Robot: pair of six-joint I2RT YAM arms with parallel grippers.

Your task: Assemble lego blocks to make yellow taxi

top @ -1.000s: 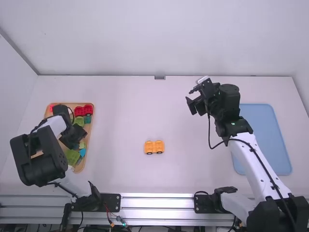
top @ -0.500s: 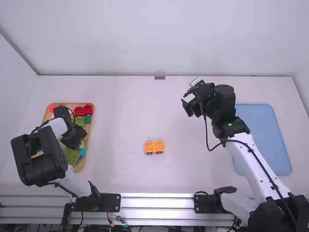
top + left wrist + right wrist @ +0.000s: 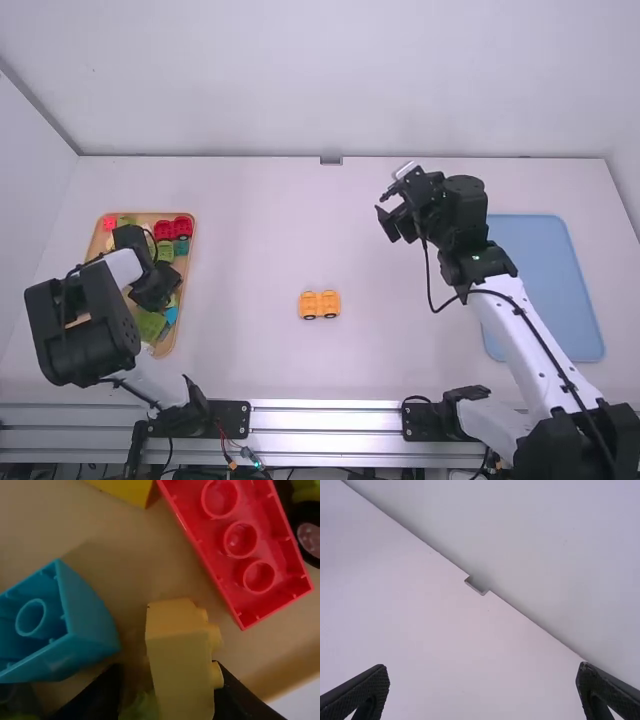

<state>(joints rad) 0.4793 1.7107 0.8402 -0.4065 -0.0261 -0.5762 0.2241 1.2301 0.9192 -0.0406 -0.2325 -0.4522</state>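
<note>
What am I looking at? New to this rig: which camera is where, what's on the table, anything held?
Two jointed white-and-black robot arms, left and right, at a white table. The high view looks down from behind them; each wrist view comes from a camera on that arm.

On the table: a wooden tray of coloured plastic blocks, an orange-yellow plastic piece with black wheels, and a flat light-blue rectangular board.

The left pincer is down at the tray, at a yellow studded plastic block; I can't tell if it's gripped. The right pincer is open and empty above the table.
</note>
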